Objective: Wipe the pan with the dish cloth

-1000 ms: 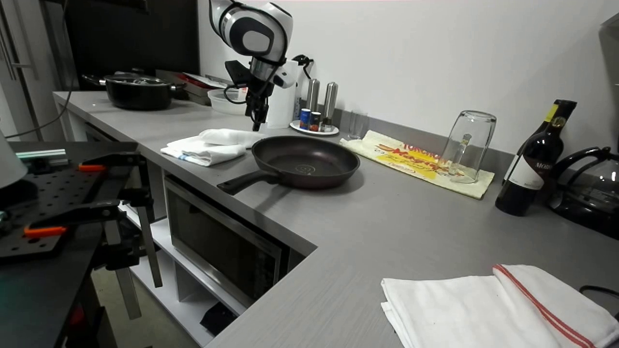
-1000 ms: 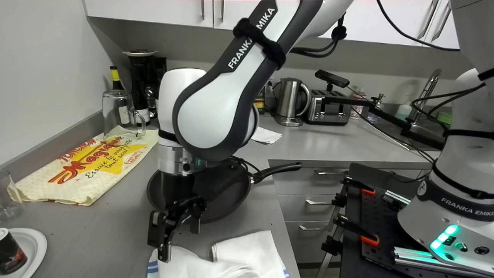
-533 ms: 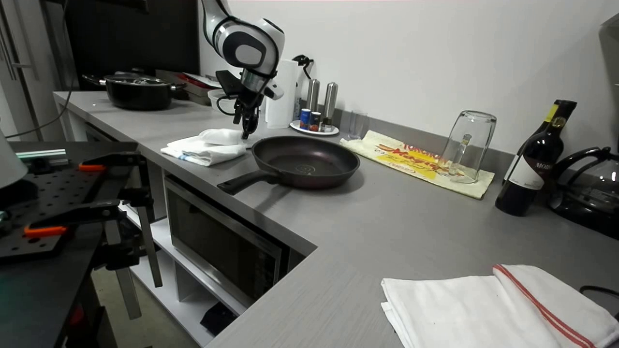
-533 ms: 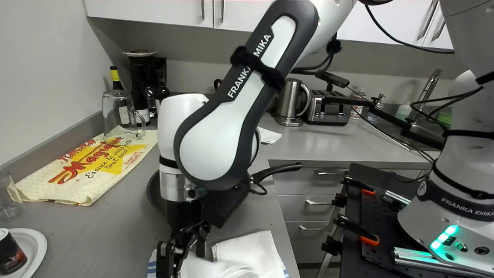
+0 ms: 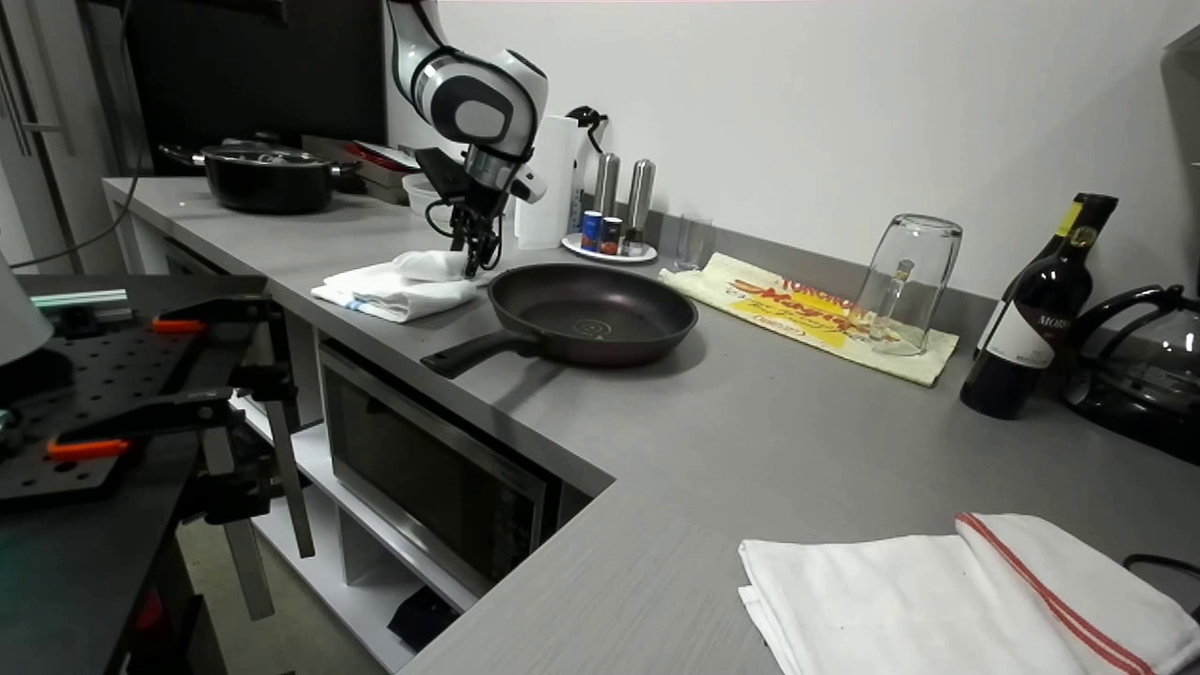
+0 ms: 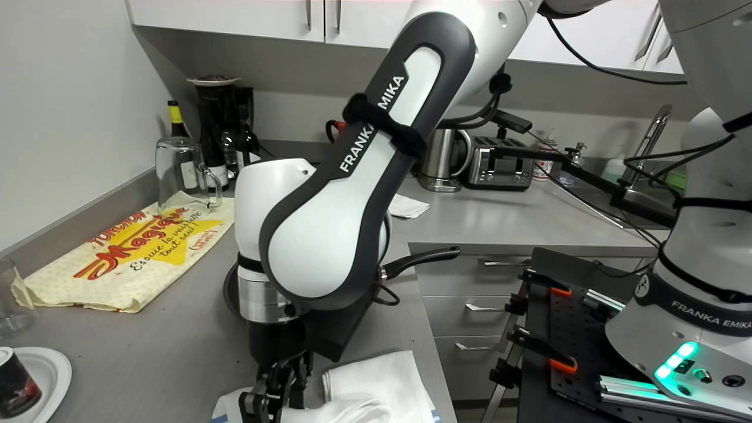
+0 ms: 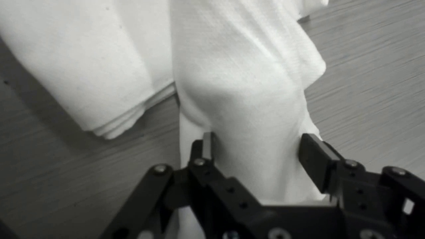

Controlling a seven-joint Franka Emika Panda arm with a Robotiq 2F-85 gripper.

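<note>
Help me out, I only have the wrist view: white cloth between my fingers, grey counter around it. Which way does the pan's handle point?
Observer: In an exterior view, the handle of the pan points toward the counter's edge, on the side where the microwave sits below.
Operator: Okay, I'll mind that. My cloth looks plain white. Any colour on it?
Observer: Yes, the dish cloth shows a bit of blue striping at its edge in both exterior views.
Operator: Good. Could I mix it up with another one?
Observer: Possibly. A white cloth with red stripes lies folded on the counter, on the other side of the pan from yours.
</note>
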